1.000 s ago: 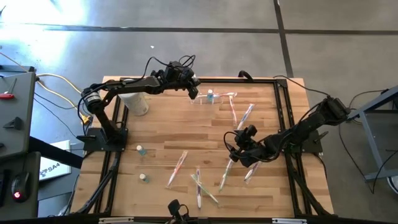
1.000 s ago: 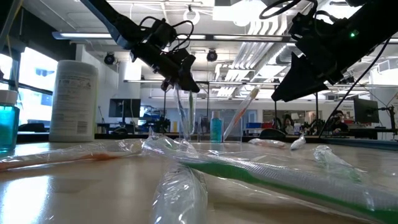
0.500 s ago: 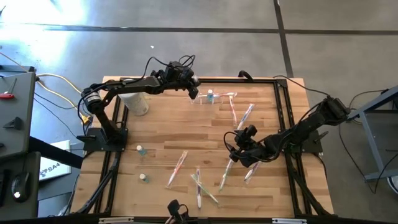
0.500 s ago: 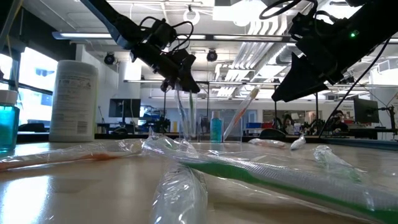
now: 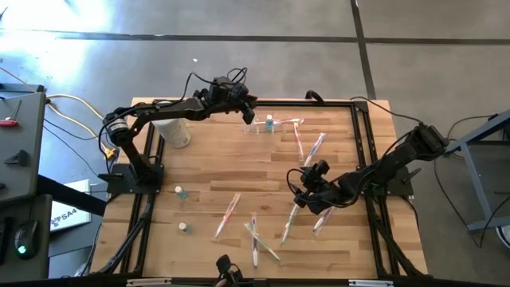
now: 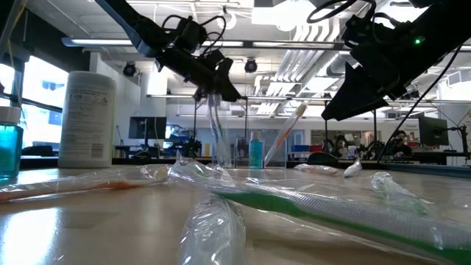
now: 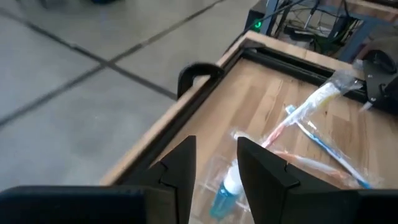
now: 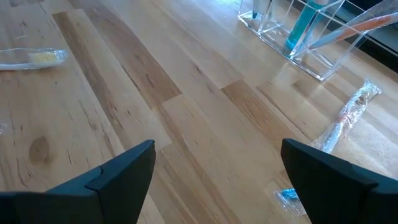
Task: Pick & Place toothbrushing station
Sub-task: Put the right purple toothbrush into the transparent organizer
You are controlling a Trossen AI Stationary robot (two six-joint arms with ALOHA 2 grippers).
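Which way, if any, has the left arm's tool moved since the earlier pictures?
Yes. In the low view the left tool has risen slightly, away from the clear holder standing on the table.

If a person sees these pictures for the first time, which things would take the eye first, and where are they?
First the clear plastic holder at the table's far edge, with a blue bottle and a toothbrush standing in it; the left hand hangs just above its end, fingers apart. Next the wrapped toothbrushes scattered over the near half of the table. The right hand hovers wide open above them, and a white canister stands at the far left corner.
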